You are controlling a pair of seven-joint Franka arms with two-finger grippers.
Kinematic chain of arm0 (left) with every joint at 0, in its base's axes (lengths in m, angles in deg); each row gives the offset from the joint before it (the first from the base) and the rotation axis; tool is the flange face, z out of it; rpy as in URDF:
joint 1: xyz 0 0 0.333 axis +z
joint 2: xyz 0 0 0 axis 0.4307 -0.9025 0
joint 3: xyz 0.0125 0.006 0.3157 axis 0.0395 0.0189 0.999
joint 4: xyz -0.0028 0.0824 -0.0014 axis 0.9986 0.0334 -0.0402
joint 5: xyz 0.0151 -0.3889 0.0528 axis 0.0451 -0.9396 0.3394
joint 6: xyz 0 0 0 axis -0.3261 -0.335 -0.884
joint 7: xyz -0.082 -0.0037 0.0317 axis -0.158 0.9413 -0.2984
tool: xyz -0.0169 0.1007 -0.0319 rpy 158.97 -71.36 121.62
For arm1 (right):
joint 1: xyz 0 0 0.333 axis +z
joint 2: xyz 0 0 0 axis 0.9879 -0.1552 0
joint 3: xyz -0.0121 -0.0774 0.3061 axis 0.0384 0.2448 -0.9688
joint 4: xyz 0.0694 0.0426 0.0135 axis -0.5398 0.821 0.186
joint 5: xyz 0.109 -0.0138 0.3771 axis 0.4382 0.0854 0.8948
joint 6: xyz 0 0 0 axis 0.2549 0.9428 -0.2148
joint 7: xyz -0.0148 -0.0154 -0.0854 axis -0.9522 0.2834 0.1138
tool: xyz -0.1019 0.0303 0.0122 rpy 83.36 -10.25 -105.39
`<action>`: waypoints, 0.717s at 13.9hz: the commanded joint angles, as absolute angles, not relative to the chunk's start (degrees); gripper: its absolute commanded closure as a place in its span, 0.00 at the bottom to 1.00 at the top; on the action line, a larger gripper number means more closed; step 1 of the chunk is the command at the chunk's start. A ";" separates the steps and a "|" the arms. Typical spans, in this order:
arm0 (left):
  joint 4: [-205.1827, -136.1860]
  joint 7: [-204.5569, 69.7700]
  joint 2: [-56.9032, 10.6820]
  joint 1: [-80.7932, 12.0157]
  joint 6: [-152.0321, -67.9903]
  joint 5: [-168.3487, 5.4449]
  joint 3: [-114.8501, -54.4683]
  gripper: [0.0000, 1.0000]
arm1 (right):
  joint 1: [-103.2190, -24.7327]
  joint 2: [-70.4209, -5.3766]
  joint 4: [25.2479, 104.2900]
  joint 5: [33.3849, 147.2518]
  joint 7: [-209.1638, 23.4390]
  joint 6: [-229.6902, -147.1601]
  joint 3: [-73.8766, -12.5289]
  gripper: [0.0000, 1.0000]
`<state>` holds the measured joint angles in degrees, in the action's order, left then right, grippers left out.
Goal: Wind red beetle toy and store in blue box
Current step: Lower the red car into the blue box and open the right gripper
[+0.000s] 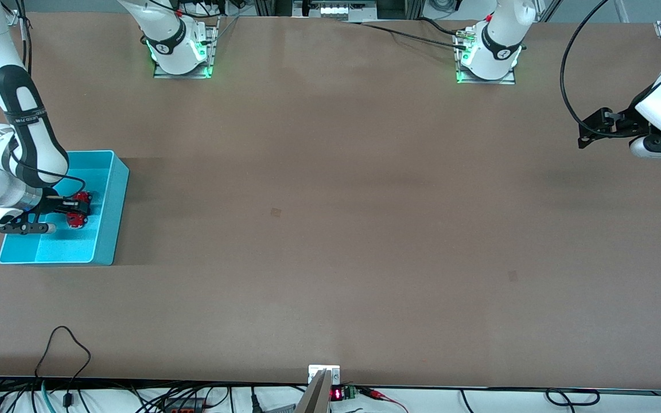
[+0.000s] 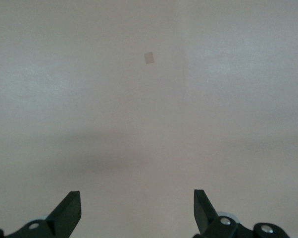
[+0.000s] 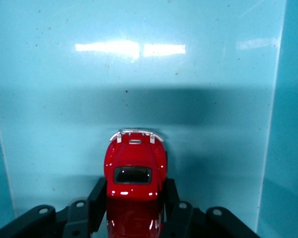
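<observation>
The table (image 1: 330, 229) is a wide, flat surface covered in matte brown material, with faint seams and two small darker square patches (image 1: 275, 212) on it. Along its edge nearest the front camera run loose black cables (image 1: 63, 350) and a small module with a red display (image 1: 336, 394). Both arm bases (image 1: 181, 54) are bolted at the edge farthest from that camera and glow green at their mounts.

The blue box (image 1: 109, 223) rests on the table at the right arm's end, its long axis running toward the front camera. Its walls are plain and its flat floor reflects an overhead light.

The right gripper (image 3: 134, 208) is lowered inside the blue box, over its floor. Its fingers are opening around the red beetle toy (image 3: 135, 171), which sits between them with its silvery bumper pointing away from the wrist.

The left arm waits at its own end of the table. The left gripper (image 2: 136, 210) hangs over bare tabletop, its fingers spread wide apart and holding nothing.
</observation>
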<state>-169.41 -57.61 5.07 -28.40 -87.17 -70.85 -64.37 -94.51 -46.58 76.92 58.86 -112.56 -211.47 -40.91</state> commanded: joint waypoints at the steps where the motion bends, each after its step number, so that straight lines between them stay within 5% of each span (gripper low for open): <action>1: -167.83 -57.43 4.36 -28.42 -86.45 -71.40 -64.05 0.00 | -94.78 -45.90 77.63 58.57 -111.56 -211.76 -41.18 0.00; 6: -167.83 -57.43 4.36 -28.41 -86.45 -71.32 -64.05 0.00 | -93.91 -43.01 75.01 58.66 -111.74 -206.69 -41.80 0.00; 10: -167.83 -57.43 4.36 -28.41 -86.45 -71.32 -64.05 0.00 | -90.93 -42.03 60.00 64.11 -109.56 -184.46 -41.62 0.00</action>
